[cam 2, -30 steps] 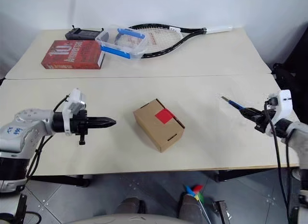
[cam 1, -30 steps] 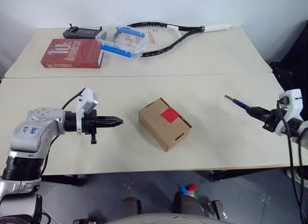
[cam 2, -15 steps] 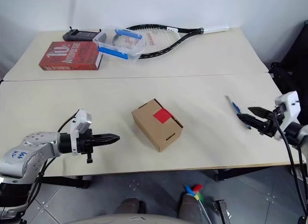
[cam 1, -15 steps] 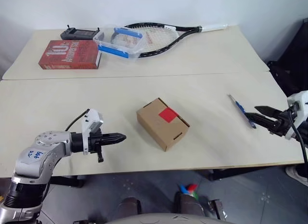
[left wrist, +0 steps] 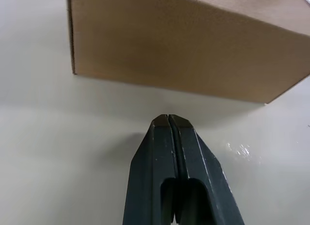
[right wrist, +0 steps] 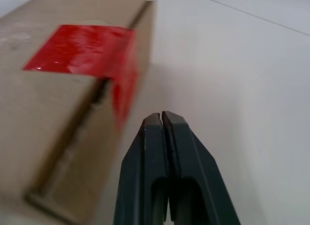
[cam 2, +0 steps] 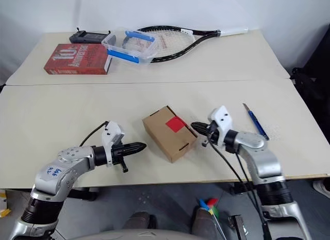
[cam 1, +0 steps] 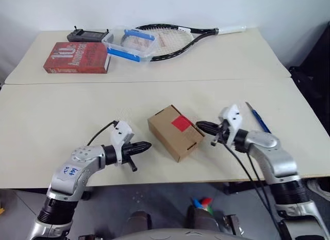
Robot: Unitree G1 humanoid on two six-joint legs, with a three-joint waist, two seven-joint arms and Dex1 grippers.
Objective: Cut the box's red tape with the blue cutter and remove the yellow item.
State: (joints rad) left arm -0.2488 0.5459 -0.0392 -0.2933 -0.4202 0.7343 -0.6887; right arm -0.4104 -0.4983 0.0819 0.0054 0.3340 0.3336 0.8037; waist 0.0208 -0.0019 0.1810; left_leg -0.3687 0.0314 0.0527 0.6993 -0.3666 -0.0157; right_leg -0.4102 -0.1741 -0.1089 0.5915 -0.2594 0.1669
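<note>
Both hands pinched together and empty flank the box with red tape; the far red book reads "10th Anniversary"

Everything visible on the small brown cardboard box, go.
The small brown cardboard box sits flat on the pale table, turned at an angle to its front edge. Flaps are closed, with a square of red tape intact across the seam and folded over one edge. One side has a small slot. Shut left gripper and shut right gripper flank it; whether either touches is unclear.
</note>
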